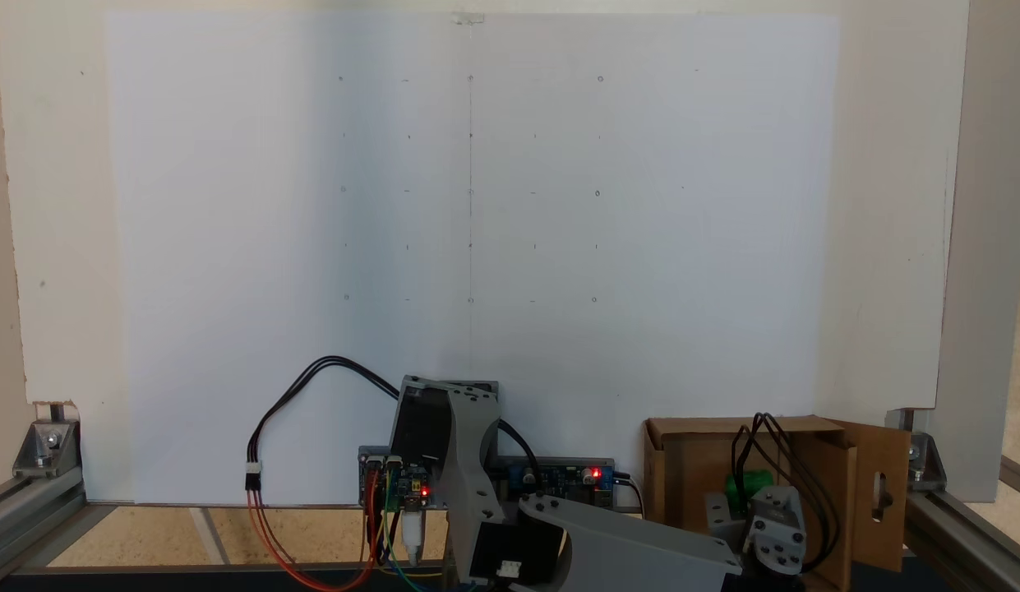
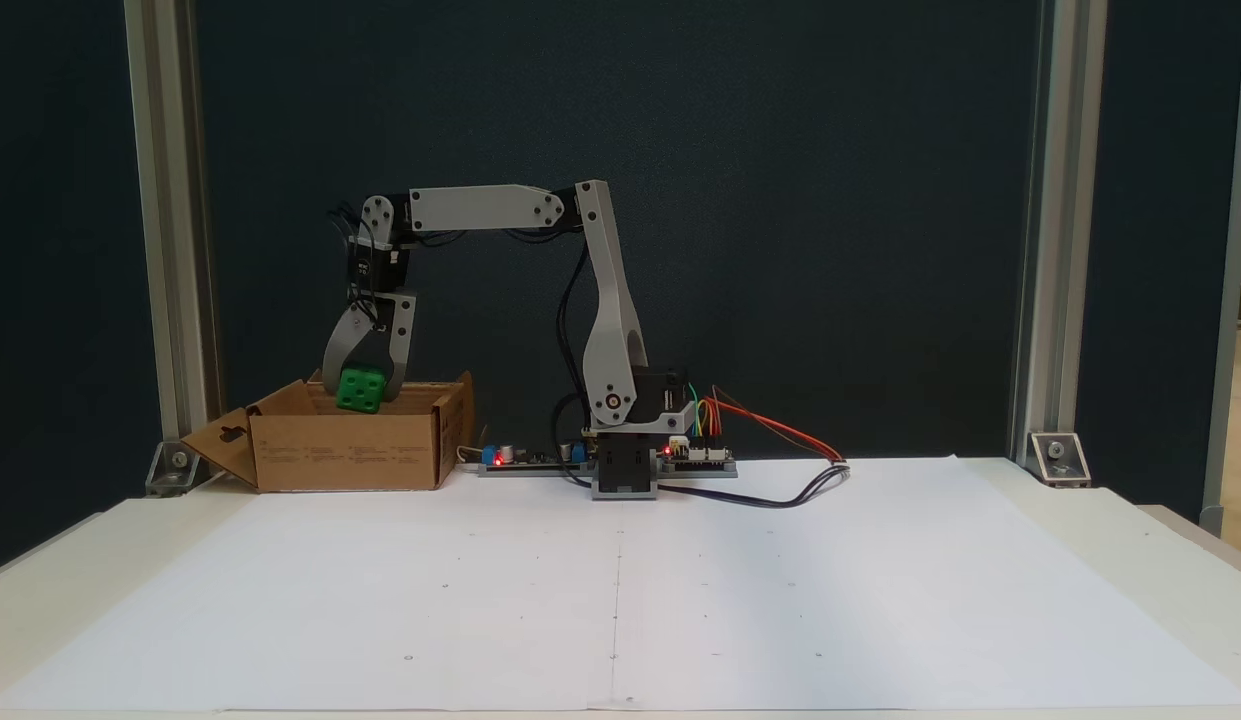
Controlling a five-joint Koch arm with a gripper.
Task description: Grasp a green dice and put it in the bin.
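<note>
White paper covers most of the tabletop in both fixed views and lies closest to the front camera, faintly marked with a grid of small dots and a centre line. Behind it, along the far edge of the tabletop in the front-facing fixed view, stands the arm's base, flanked by circuit boards with red lights lit. Orange, yellow, green and black wires loop from the base onto the paper.

At the far-left corner of the tabletop in that view sits the bin, a brown cardboard box with its flaps open; one flap, folded outward on the left, has a keyhole-shaped cutout. The arm rises from the base, bends at the elbow and reaches horizontally to the left, with the wrist pointing straight down over the bin.

The gripper hangs above the bin's opening, its jaws pinching the green dice between them. The dice is at about the level of the box's top edge, not resting on the floor of the box as far as can be seen.

In the fixed view from above, the bin lies at the lower right, and the green dice shows as a green patch just beyond the gripper's grey body, inside the outline of the box.
</note>
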